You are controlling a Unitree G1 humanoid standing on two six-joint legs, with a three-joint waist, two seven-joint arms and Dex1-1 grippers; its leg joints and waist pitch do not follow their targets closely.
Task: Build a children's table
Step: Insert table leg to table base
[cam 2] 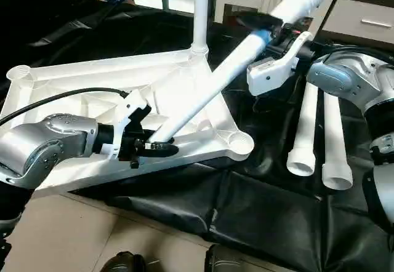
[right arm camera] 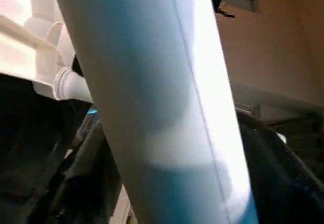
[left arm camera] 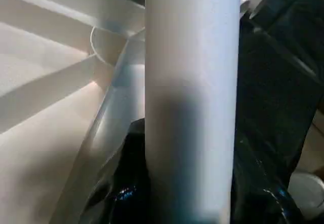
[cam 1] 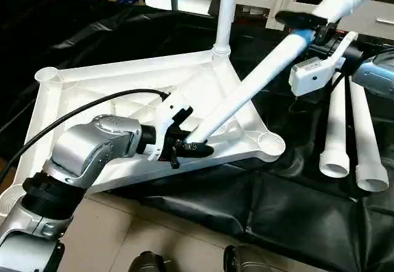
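Two black-fingered end effectors share one long white cylindrical plastic tube leg [cam 1: 258, 81], which slants across the scene from low near the robot to high on the far right. The left end effector [cam 1: 184, 146] is pinching the tube's lower end just over the near edge of the upturned white plastic rectangular children's table top [cam 1: 111, 96], its fingers pressed against the tube on either side. The right end effector [cam 1: 308, 26] has its fingers around the tube near the upper end, but whether they clamp it firmly or merely cradle it I cannot tell. Below the held leg, the children's table lies underside up with X-shaped ribs showing, partly overhanging the near edge of the black-draped tabletop [cam 1: 295, 210]. One white leg [cam 1: 225, 13] already stands upright in the far corner socket, while the round near-right corner socket [cam 1: 271, 141] and the far-left socket [cam 1: 47, 74] are empty. Two spare white tube legs [cam 1: 354, 136] lie side by side on the black cloth to the right. Such a hollow tube is probably light and stiff but smooth and apt to slip or rotate, so holding near both ends, as here, should steady it; seating it likely needs a straight axial push into a socket.
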